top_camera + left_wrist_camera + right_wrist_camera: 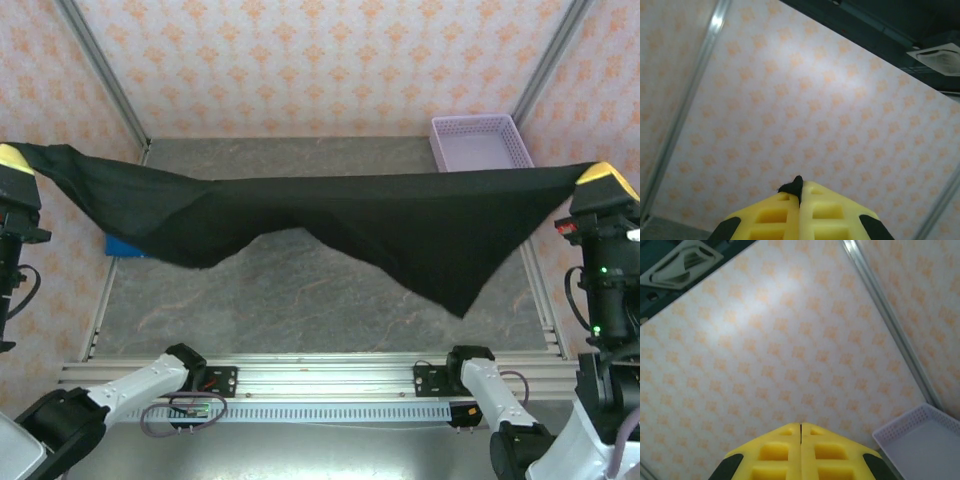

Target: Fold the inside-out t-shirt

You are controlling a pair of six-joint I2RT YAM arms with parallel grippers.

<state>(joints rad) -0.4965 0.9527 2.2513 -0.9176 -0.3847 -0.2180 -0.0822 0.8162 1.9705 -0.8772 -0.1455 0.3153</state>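
The inside-out t-shirt [400, 225], large and black, hangs stretched in the air above the table between both grippers, sagging in the middle with one corner drooping low at the right. My left gripper [12, 158] is raised at the far left, shut on one end of the shirt. In the left wrist view a black tuft of cloth [792, 187] sticks out between the shut yellow fingertips of the left gripper [801, 186]. My right gripper [600, 172] is raised at the far right, and the shirt's other end runs into it. In the right wrist view the right gripper [800, 426] has its yellow fingers pressed together, with no cloth showing at the tips.
A lavender basket [480, 142] stands at the back right of the grey table [300, 290], also seen in the right wrist view as the basket [920, 440]. A bright blue folded garment [125, 247] peeks out under the shirt at the left. Patterned walls and metal frame posts [100, 70] enclose the workspace.
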